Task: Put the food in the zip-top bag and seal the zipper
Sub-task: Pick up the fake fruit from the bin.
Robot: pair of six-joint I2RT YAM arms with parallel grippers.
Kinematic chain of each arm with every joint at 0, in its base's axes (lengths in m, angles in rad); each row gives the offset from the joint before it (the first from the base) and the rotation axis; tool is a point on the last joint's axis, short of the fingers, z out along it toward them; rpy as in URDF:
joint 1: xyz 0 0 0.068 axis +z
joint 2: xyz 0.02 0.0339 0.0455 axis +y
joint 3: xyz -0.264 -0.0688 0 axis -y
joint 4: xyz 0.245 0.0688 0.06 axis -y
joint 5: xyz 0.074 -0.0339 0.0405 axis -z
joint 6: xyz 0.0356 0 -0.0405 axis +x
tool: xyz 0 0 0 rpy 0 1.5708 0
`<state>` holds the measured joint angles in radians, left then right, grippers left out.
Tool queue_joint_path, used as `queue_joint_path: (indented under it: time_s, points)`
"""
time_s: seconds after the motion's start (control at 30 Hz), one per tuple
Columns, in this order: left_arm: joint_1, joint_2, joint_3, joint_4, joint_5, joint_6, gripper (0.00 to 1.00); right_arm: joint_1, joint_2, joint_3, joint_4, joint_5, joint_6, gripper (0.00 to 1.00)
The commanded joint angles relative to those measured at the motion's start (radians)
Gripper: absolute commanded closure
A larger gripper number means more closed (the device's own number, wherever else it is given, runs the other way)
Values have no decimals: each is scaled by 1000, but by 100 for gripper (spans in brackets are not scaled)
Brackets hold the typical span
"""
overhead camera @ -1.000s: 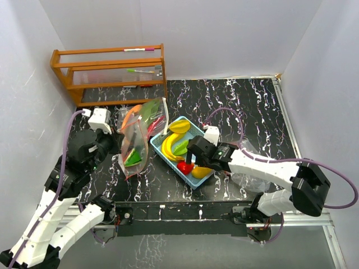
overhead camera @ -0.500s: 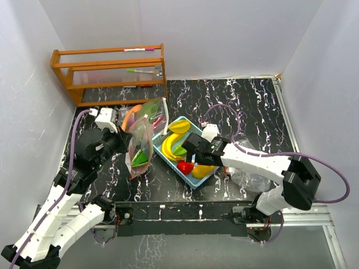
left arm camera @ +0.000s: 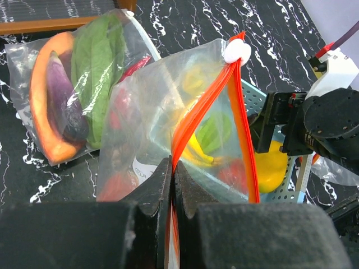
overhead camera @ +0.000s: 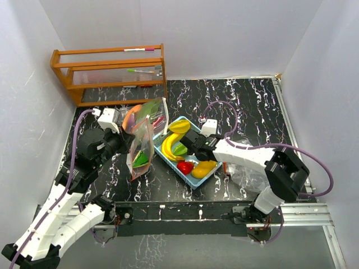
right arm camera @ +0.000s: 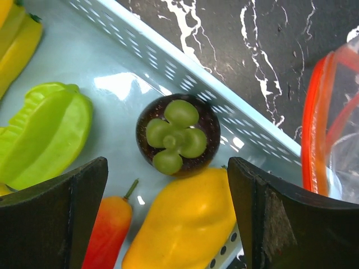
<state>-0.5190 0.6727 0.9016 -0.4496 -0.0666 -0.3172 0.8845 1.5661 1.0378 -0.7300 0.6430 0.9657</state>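
Note:
My left gripper [overhead camera: 127, 147] is shut on one orange zipper lip of the clear zip-top bag [overhead camera: 140, 150] and holds it upright, left of the light-blue basket [overhead camera: 196, 128]. In the left wrist view the gripper [left arm camera: 172, 166] pinches that lip and the bag [left arm camera: 151, 129] mouth gapes, with a white slider [left arm camera: 237, 51] at its far end. A watermelon slice [overhead camera: 140, 159] lies inside. My right gripper [overhead camera: 190, 142] is open over the basket. Between its jaws [right arm camera: 166, 171] are a dark round fruit with a green cap [right arm camera: 178, 134] and a yellow mango [right arm camera: 185, 224]. A red chilli [right arm camera: 106, 235], green piece [right arm camera: 45, 134] and bananas [overhead camera: 168, 147] lie alongside.
A second clear bag [overhead camera: 147, 112] with an aubergine [left arm camera: 61, 101], a green leaf and an orange piece lies behind the held bag. A wooden rack [overhead camera: 112, 73] stands at the back left. A crumpled clear bag [overhead camera: 247, 179] lies right of the basket. White walls surround the table.
My left gripper has kept the bag upright and moved it right, closer to the basket. My right gripper has moved from the basket's near end towards its middle.

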Motion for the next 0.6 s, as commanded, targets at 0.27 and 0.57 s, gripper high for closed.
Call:
queue_joint_path:
  time_s: [0.27,0.57]
  points:
    - [0,23,-11,29,31,-8,100,4,112,19,91,151,-11,12]
    - [-1,40,4,14,30,0,100,4,172,27,39,203,80,21]
